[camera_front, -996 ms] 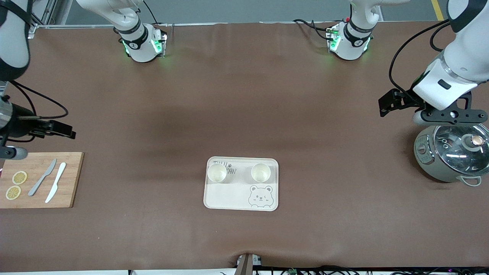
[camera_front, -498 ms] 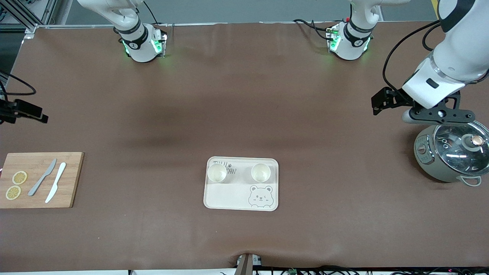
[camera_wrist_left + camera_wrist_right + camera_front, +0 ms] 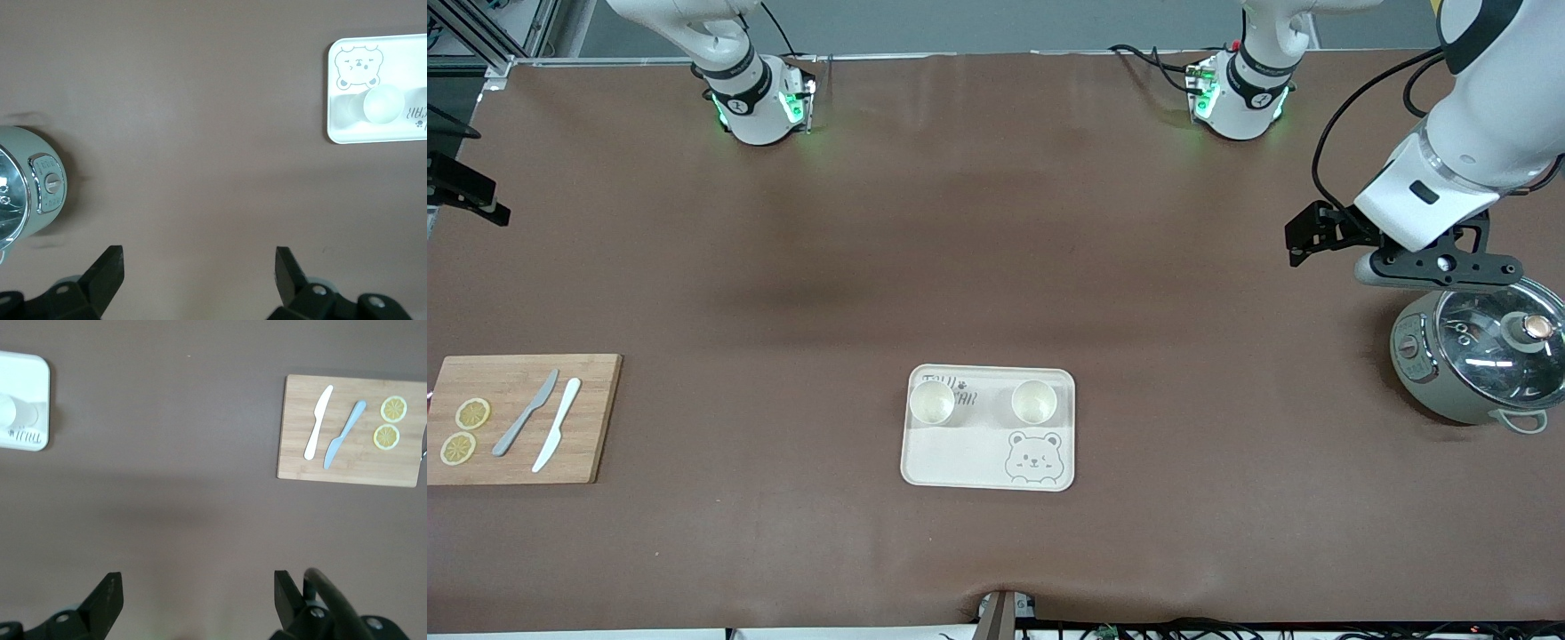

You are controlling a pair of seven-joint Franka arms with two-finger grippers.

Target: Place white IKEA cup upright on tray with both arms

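The cream tray (image 3: 960,462) with the bear drawing lies mid-table, near the front camera. Two white cups (image 3: 932,402) (image 3: 1034,401) stand upright on it, side by side. My left gripper (image 3: 1436,267) hangs open and empty over the bare table at the left arm's end, just beside the cooker. In the left wrist view the left gripper (image 3: 200,267) frames bare table, with the tray (image 3: 347,133) and one cup (image 3: 383,105) well off. My right gripper (image 3: 198,587) is open and empty over bare table at the right arm's end. The tray's corner (image 3: 33,400) shows in that view.
A wooden cutting board (image 3: 596,418) with two knives (image 3: 527,412) (image 3: 557,424) and lemon slices (image 3: 472,413) lies at the right arm's end. A grey-green cooker (image 3: 1440,391) with a glass lid stands at the left arm's end. Both arm bases sit along the table's edge farthest from the front camera.
The right arm has drawn back from over the cutting board, almost out of the front view. The left hand has shifted slightly toward its base. The cups and tray have not moved.
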